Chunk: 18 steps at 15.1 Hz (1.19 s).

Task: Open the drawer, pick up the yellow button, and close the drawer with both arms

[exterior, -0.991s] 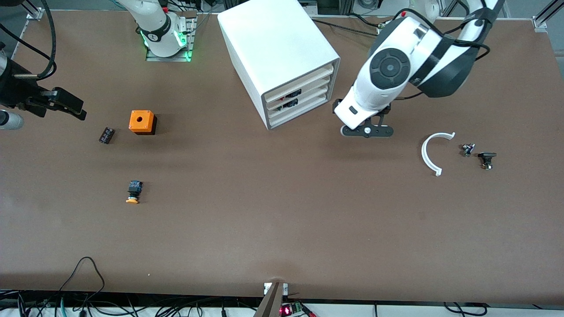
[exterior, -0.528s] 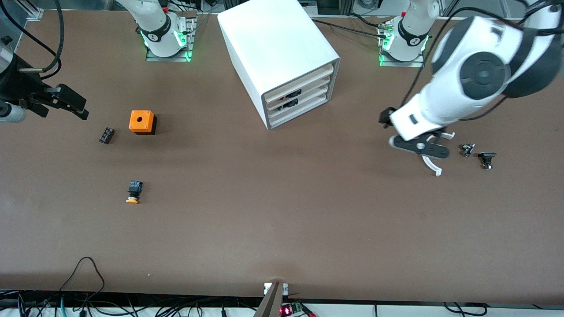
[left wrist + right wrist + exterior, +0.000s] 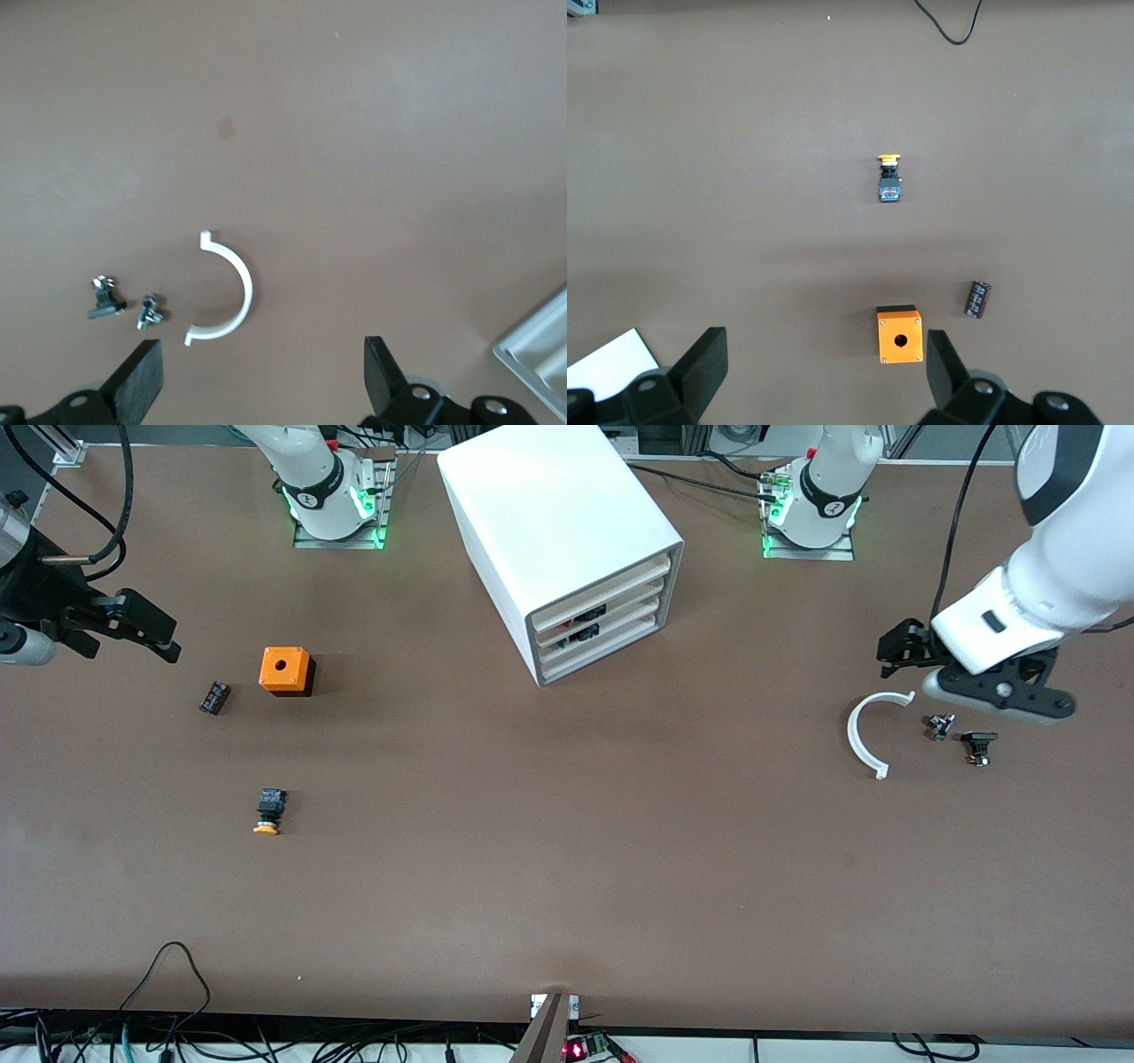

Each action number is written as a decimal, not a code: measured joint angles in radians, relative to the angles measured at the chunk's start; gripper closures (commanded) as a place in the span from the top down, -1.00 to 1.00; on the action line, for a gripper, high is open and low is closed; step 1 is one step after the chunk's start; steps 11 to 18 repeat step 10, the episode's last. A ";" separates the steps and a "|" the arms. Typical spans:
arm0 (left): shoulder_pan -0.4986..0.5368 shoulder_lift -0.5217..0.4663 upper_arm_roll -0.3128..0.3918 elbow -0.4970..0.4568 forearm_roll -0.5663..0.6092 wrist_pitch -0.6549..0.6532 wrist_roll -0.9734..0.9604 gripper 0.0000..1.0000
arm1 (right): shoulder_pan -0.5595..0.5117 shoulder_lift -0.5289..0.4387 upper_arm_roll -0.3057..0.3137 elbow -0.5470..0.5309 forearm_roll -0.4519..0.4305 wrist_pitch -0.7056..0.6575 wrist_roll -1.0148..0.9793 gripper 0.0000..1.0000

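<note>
- Front view: the left gripper (image 3: 999, 693) has swung away from the front of the cabinet (image 3: 567, 540) toward the left arm's end of the table and now hangs over the spot beside the white curved piece (image 3: 866, 732) and two small dark parts (image 3: 961, 737).
- Front view: the drawer (image 3: 602, 591) sits flush in the cabinet, shut. The button (image 3: 268, 811) lies out on the table, nearer the camera than the orange cube (image 3: 285, 670) and the small black part (image 3: 213, 697). In my judgement the task is all but complete and the left arm is retreating.
- Front view: the right gripper (image 3: 133, 627) has barely moved; it waits over the table edge at the right arm's end.
- Left wrist view: the fingers (image 3: 142, 382) stand wide apart, holding and touching nothing. What looks like the cabinet's corner shows at the frame's edge, though too little shows to be sure.
- Right wrist view: its fingers (image 3: 704, 361) are likewise spread and empty, with cube and button well clear of them.
</note>
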 measured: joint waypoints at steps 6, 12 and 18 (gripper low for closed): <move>-0.032 -0.082 0.091 -0.081 -0.051 -0.003 0.000 1.00 | 0.000 0.000 0.000 0.000 0.000 0.000 0.000 0.98; -0.048 -0.076 0.111 -0.068 -0.056 -0.039 -0.001 1.00 | 0.000 0.000 0.000 -0.001 0.000 0.000 0.000 0.98; -0.048 -0.076 0.111 -0.068 -0.056 -0.039 -0.001 1.00 | 0.000 0.000 0.000 -0.001 0.000 0.000 0.000 0.98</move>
